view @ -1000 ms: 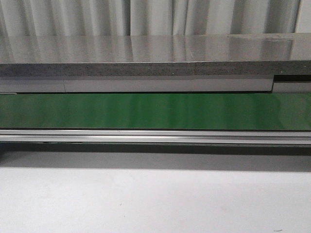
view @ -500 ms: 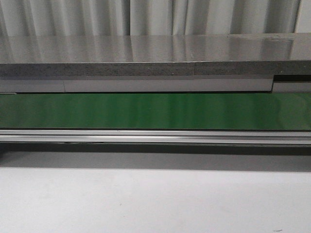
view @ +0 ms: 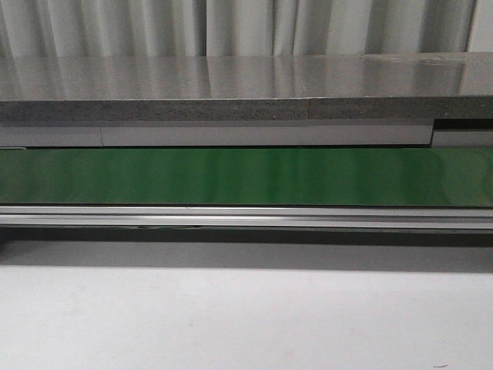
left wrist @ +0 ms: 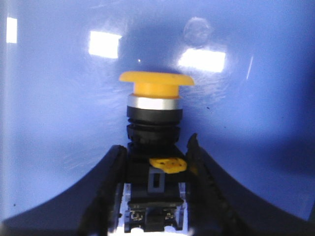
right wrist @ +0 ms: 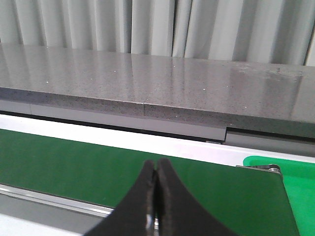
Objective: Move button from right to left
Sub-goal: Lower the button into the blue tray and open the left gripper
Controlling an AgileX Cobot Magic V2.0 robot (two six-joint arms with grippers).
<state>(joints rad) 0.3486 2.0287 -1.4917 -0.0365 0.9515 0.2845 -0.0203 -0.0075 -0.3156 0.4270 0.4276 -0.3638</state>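
In the left wrist view, the button (left wrist: 156, 113) has a yellow-orange mushroom cap, a silver collar and a black boxy body with small metal terminals. My left gripper (left wrist: 156, 158) is shut on the button's black body, with a black finger on each side, in front of a glossy blue surface (left wrist: 59, 108). In the right wrist view, my right gripper (right wrist: 157, 167) is shut and empty, its fingertips pressed together above the green conveyor belt (right wrist: 64, 164). Neither gripper nor the button shows in the front view.
The green belt (view: 246, 176) runs across the front view behind an aluminium rail (view: 246, 216), with a grey stone counter (view: 231, 85) and curtains beyond. A white tabletop (view: 231, 324) lies in front. A bright green container edge (right wrist: 285, 169) shows in the right wrist view.
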